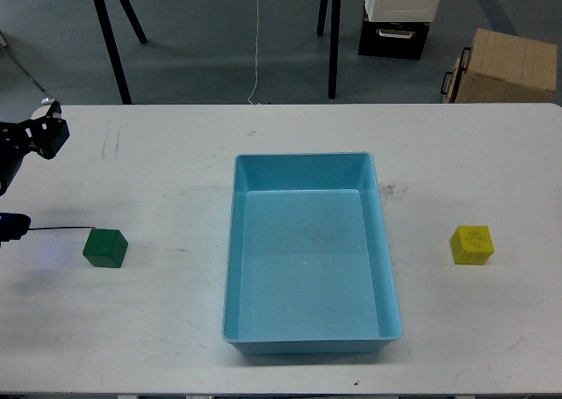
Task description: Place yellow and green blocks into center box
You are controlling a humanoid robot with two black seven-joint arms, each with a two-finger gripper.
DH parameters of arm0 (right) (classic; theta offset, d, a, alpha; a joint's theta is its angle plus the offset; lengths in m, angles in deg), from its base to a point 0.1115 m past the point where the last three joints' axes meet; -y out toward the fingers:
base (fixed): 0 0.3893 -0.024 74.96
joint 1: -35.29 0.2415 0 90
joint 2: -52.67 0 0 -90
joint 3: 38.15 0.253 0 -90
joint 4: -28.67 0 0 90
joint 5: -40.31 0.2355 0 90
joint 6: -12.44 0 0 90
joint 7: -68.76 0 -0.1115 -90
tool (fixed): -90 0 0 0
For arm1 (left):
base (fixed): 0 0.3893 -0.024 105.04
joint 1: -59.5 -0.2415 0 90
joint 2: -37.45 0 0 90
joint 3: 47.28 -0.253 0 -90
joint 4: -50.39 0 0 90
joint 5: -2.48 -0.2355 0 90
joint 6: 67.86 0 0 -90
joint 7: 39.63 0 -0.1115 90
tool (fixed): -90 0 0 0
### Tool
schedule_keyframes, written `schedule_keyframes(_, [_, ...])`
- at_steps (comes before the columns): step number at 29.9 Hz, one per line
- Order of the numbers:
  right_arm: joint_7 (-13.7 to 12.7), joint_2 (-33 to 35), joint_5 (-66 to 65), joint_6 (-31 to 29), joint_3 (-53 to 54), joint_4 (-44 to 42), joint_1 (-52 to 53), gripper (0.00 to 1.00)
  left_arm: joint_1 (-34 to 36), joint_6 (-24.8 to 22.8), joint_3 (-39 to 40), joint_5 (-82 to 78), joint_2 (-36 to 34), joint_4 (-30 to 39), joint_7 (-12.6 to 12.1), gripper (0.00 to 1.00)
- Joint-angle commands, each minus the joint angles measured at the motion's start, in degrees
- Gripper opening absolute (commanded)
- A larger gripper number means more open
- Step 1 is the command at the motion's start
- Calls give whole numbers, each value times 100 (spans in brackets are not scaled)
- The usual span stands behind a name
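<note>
A green block (105, 247) sits on the white table (158, 329) at the left. A yellow block (472, 244) sits on the table at the right. The light blue box (378, 241) stands in the middle and is empty. My left gripper (46, 135) is at the far left edge, well behind the green block and apart from it; it is small and dark, so I cannot tell its fingers apart. My right gripper is out of view.
A thin black strand sticks out from my left arm toward the green block. Beyond the table's far edge stand black stand legs (110, 39), a cardboard box (505, 65) and a white and black case (399, 12) on the floor.
</note>
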Motion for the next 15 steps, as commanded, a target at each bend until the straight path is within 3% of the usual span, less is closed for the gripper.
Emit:
schedule_keyframes(1, [-2,159,-278,-51,-188,313,419,99,8,9,-1,0,4,-1,-1,100])
schedule_keyframes(3, [-72,256,-357,-60,-223,569,481,99,8,9,-1,0,4,-1,-1,100])
schedule_keyframes(8, [-573,327,-524,-86,-258,780,631,99,0,9,-18,0,4,-1,-1,100])
schedule_keyframes(15, [-512,344,-718,-104,-311,948,885,99,0,9,-27,0,4,16,16,100])
